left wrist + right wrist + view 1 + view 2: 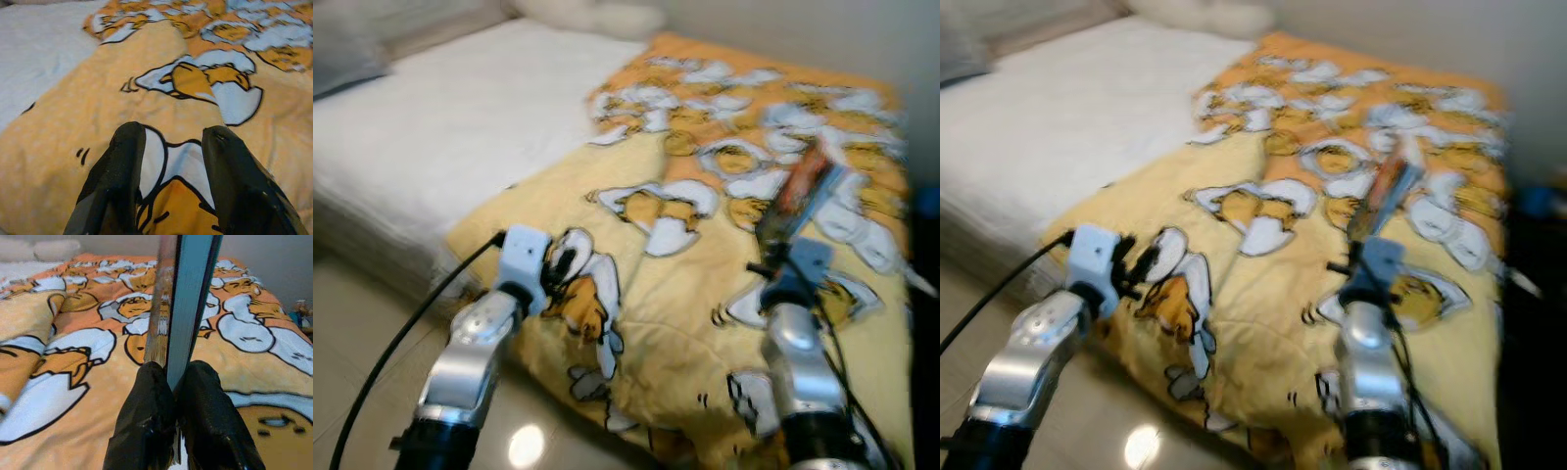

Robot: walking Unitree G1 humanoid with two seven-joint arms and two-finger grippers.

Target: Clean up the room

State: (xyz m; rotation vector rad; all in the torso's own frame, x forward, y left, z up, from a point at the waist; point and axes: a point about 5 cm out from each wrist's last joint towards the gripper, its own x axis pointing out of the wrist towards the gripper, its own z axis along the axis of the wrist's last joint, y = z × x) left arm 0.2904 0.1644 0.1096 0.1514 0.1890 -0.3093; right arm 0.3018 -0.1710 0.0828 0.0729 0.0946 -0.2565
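Observation:
A yellow and orange cartoon-print blanket (705, 235) lies rumpled across the right part of a bed. My right gripper (172, 382) is shut on a thin book (800, 191) with a reddish cover and holds it edge-on above the blanket. The book (188, 308) sticks up between the two black fingers. My left gripper (171, 147) hovers over the blanket's near left corner, fingers open with nothing between them. Its white wrist block (524, 257) shows above the silver forearm.
The bare white mattress (450, 127) spreads to the left, with pale pillows (592, 15) at the far end. A glossy tiled floor (372, 333) runs along the bed's near side. A dark strip with a blue object (928, 201) borders the bed on the right.

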